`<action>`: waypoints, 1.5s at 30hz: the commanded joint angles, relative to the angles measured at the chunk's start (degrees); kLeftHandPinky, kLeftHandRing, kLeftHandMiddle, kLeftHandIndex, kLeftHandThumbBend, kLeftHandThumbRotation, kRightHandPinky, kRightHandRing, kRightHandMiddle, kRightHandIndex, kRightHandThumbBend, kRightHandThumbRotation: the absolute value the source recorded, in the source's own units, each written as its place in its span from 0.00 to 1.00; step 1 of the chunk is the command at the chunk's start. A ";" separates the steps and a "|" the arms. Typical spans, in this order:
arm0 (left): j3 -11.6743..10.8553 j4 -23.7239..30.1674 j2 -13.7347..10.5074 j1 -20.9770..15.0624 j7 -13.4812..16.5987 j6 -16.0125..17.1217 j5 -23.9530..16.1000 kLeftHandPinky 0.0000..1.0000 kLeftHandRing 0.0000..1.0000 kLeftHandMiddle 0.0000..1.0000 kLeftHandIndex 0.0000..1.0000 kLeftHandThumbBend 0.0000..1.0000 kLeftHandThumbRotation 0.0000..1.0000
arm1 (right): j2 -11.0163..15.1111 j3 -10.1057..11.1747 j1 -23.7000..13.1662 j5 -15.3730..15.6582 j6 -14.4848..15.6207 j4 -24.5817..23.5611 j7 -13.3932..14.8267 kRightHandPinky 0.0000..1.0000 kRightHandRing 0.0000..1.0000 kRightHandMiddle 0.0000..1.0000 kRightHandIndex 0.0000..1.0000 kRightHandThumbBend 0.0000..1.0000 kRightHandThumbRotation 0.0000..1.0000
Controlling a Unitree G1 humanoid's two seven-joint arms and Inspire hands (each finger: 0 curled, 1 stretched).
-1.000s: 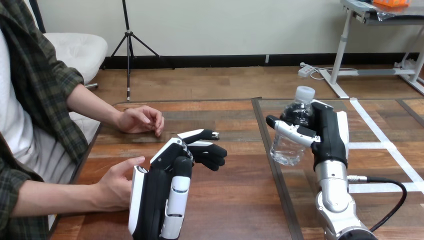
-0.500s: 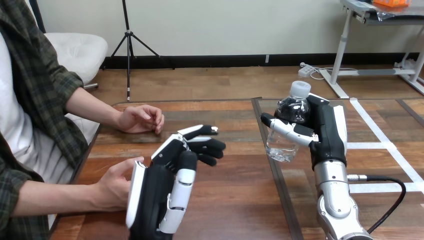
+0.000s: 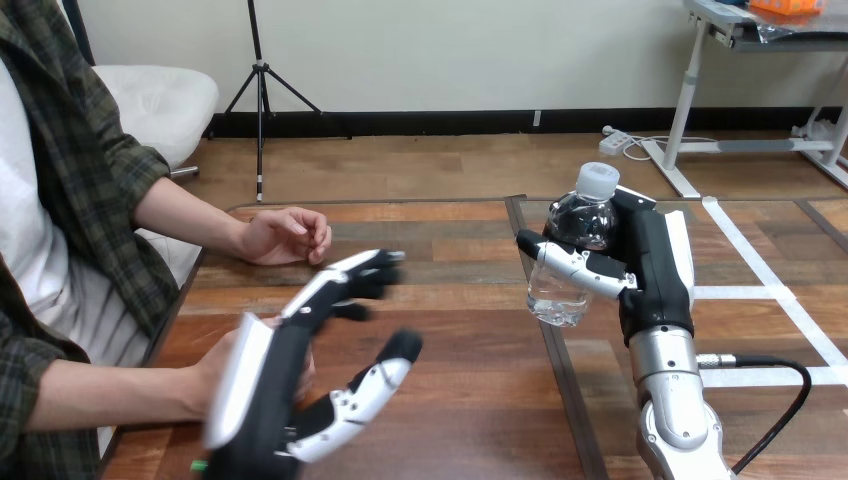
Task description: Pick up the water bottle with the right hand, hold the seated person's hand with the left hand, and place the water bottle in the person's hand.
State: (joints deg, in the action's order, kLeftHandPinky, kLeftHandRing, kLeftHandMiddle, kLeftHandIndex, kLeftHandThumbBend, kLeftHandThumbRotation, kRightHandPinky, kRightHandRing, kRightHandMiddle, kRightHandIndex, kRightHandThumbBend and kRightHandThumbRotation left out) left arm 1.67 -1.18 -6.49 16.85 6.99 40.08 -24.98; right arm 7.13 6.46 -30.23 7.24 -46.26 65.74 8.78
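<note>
Now | left robot hand rolls open by person's hand, no clasp yet | right robot hand grips bottle, edging closer.

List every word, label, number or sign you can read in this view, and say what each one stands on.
No text can be read anywhere.
The water bottle held in the right hand is clear plastic with a white cap, and no label shows on the side facing the camera.
The white shells of the left hand and the wooden table show no print either.
</note>
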 commanded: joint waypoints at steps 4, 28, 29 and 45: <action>-7.06 7.99 -4.09 -0.56 4.19 -7.16 -8.75 0.70 0.84 0.87 0.84 0.75 0.13 | -0.20 -0.52 -0.94 -2.02 -4.53 -6.50 -3.07 0.39 0.41 0.43 0.43 0.76 0.00; -11.47 13.16 -12.33 1.00 10.59 -26.96 -30.73 0.70 0.82 0.84 0.80 0.92 0.10 | -2.44 -2.31 2.03 -4.37 -4.78 -12.44 -8.73 0.38 0.41 0.42 0.41 0.74 0.00; -11.42 13.20 -12.52 1.03 10.61 -27.42 -30.98 0.70 0.81 0.84 0.79 0.93 0.10 | -2.47 -2.34 2.12 -4.34 -4.67 -12.67 -8.76 0.38 0.40 0.42 0.41 0.74 0.00; -9.84 14.72 -14.82 1.34 5.84 -37.59 -36.99 0.70 0.79 0.81 0.77 1.00 0.01 | -3.16 -2.58 3.44 -5.41 -3.83 -15.98 -11.30 0.37 0.40 0.42 0.40 0.74 0.00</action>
State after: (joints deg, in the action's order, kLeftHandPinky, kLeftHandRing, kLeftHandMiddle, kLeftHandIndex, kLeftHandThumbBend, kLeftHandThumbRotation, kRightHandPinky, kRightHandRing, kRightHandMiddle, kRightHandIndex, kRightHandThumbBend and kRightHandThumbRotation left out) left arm -9.51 10.41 -18.82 20.09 13.80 4.29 -60.12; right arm 4.07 3.53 -24.61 3.15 -49.71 53.99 -2.15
